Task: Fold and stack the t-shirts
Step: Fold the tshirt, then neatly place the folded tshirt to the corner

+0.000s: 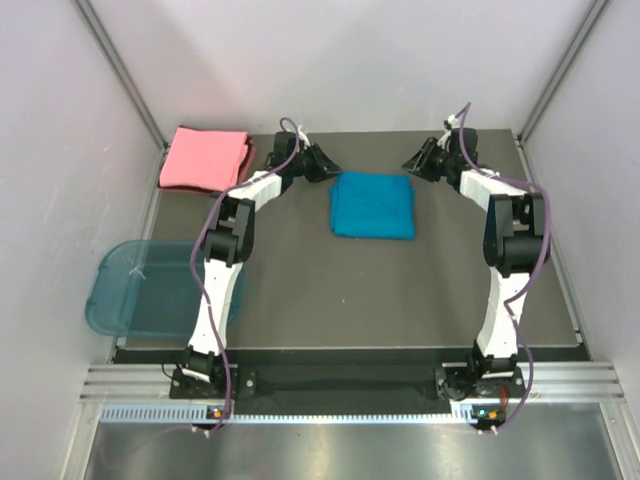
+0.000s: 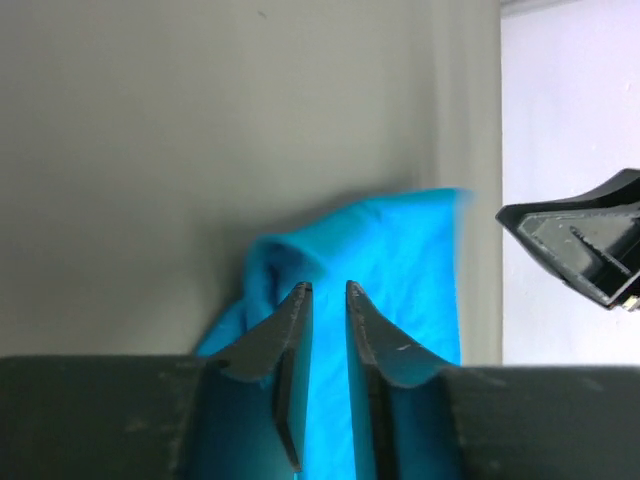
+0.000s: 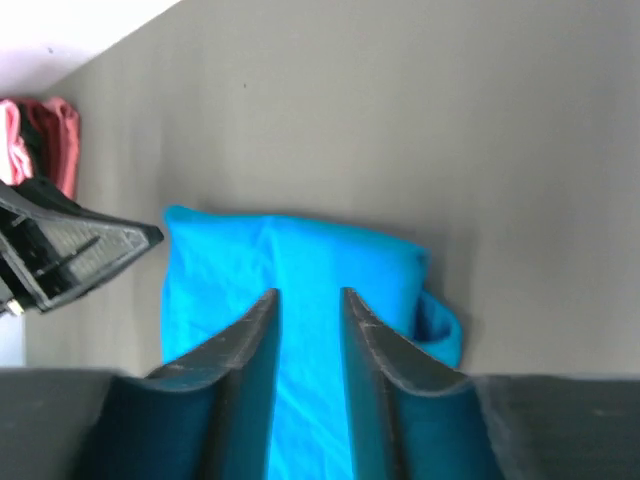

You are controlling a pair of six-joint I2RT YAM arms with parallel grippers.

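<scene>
The teal shirt (image 1: 373,205) is laid folded on the tabletop (image 1: 300,290); the jaws of the left gripper (image 2: 328,290) and right gripper (image 3: 308,295) are seen narrowly parted.

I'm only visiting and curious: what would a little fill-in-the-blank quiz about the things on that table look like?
The folded t-shirt in the middle of the dark mat is ___ in colour.
The salmon-pink t-shirt lies folded at the mat's far ___ corner.
The translucent blue tub contains ___ shirts.
Missing words: teal-blue; left; no.
</scene>
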